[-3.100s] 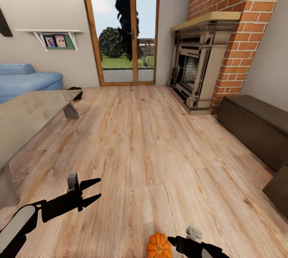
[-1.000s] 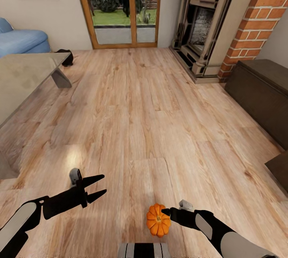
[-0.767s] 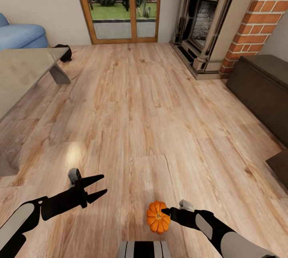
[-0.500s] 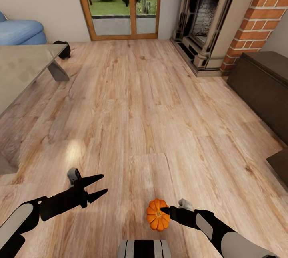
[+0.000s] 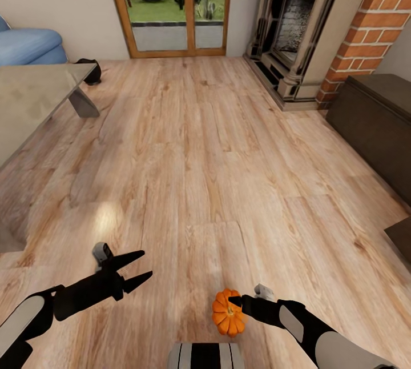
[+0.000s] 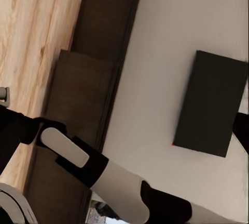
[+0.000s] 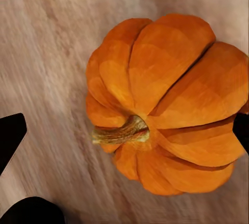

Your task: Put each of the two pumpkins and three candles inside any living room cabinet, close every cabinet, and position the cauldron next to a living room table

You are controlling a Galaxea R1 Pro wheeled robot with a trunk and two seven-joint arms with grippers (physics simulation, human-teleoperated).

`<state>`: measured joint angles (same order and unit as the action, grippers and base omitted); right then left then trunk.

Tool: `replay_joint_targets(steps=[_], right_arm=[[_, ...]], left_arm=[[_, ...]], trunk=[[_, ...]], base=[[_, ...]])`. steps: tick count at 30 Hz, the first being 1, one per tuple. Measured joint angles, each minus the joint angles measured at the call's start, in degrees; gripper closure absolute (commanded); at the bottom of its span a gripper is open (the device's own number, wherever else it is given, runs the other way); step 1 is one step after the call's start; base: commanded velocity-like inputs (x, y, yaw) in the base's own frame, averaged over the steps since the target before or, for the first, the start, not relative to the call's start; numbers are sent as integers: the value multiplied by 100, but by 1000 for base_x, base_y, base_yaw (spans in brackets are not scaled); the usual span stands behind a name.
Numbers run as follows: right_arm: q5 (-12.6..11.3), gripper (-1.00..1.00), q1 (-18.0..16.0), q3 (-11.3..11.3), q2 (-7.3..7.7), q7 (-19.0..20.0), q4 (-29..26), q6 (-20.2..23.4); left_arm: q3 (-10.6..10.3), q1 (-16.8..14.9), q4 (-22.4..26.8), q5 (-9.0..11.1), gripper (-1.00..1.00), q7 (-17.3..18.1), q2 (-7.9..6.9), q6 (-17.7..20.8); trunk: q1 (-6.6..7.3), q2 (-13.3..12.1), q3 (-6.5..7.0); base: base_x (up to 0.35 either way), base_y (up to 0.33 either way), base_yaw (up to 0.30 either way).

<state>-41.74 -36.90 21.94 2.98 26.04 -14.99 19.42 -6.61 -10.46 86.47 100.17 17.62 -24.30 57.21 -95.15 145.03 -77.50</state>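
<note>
Head view: right gripper (image 5: pixel 233 303) open around a small ribbed orange pumpkin (image 5: pixel 227 312) on the plank floor; left gripper (image 5: pixel 137 269) spread, empty. Step in hand, apparently: reaching for the pumpkin to grasp it. Next: close the right gripper on it, lift.

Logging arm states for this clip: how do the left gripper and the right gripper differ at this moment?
The left gripper is open with nothing between its fingers; the right gripper is open too, with the pumpkin between its fingers but not gripped. The left gripper is raised a little farther ahead over the wooden floor; the right gripper hangs nearer the robot's base. Both are black, two-fingered, and point inward toward each other.
</note>
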Motion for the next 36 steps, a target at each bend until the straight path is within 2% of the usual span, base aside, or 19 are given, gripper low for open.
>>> replay_joint_targets(steps=[8,12,15,19,22,27,36], right_arm=[[13,-100,0,0,0,-94,18,-4],[4,-100,0,5,-10,-505,112,-29],[2,-100,0,9,-11,-633,126,-82],[-5,-100,0,10,-12,-667,129,-105],[-8,-100,0,10,-11,-674,127,-109],[-8,-100,0,10,-6,-676,125,-111],[-8,-100,0,10,-4,-622,116,-111]], left_arm=[[1,8,-4,-17,-100,181,1,-2],[1,9,-4,-18,-100,191,7,-2],[1,6,-4,-21,-100,192,8,-3],[1,5,-4,-21,-100,191,8,-3],[1,5,-4,-18,-100,193,8,-2],[1,5,-4,-21,-100,194,8,-3],[1,9,-4,-18,-100,194,8,-2]], trunk=[[-1,0,0],[-1,0,0],[-4,1,-22],[-15,6,-110],[-14,7,-111],[-27,13,-221],[-40,20,-333]], base=[[18,14,0],[0,0,0],[0,0,0],[0,0,0],[0,0,0],[0,0,0],[0,0,0]])
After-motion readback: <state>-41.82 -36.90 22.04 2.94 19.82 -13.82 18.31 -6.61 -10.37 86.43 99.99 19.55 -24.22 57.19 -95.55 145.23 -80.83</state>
